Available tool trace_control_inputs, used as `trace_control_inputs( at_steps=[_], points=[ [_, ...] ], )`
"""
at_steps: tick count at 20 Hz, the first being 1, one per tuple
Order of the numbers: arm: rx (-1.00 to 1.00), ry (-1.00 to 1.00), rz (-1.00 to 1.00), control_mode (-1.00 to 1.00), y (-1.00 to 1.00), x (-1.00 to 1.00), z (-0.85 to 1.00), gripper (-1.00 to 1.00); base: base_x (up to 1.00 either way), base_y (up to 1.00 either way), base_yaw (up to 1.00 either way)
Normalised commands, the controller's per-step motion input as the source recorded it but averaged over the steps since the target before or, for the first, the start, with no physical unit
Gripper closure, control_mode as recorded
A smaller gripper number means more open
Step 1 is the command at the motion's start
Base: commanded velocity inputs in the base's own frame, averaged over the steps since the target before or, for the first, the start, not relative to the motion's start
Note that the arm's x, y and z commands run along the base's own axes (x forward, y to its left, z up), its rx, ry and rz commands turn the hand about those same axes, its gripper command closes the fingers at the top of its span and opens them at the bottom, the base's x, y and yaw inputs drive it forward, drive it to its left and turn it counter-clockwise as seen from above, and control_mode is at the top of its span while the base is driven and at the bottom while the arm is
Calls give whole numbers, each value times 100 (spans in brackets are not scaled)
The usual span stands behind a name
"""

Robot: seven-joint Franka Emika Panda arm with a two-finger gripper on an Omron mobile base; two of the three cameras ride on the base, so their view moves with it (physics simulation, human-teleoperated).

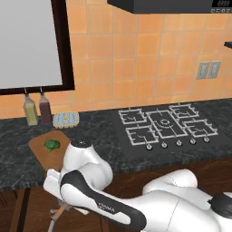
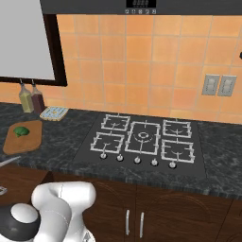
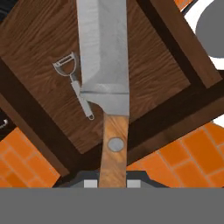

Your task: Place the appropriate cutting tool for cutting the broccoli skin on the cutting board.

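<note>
My gripper [image 3: 112, 183] is shut on the tan wooden handle of the cutting tool [image 3: 105, 65], a knife whose grey blade points straight away from the hand. Below the blade lies a silver peeler [image 3: 73, 81] on the wooden bottom of an open drawer [image 3: 39, 48]. In the left base view the cutting tool [image 1: 56, 216] hangs below the counter edge, under the arm's wrist. The brown cutting board [image 1: 40, 152] lies on the dark counter with the green broccoli [image 1: 51, 144] on it. The cutting board [image 2: 19, 141] and broccoli [image 2: 21, 131] sit at far left in the right base view.
A gas hob [image 1: 165, 127] takes up the counter to the right of the board. Two bottles [image 1: 37, 108] and a small blue-patterned dish [image 1: 66, 119] stand against the tiled wall behind the board. Dark cabinet fronts [image 2: 142, 212] run below the counter.
</note>
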Motion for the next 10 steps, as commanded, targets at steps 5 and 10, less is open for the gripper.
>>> trace_control_inputs(
  at_steps=[5,10],
  points=[
    [0,0,-15,-100,-10,66,31,100,0,0,0],
    [0,0,-15,-100,-13,70,24,100,0,0,0]
  ],
)
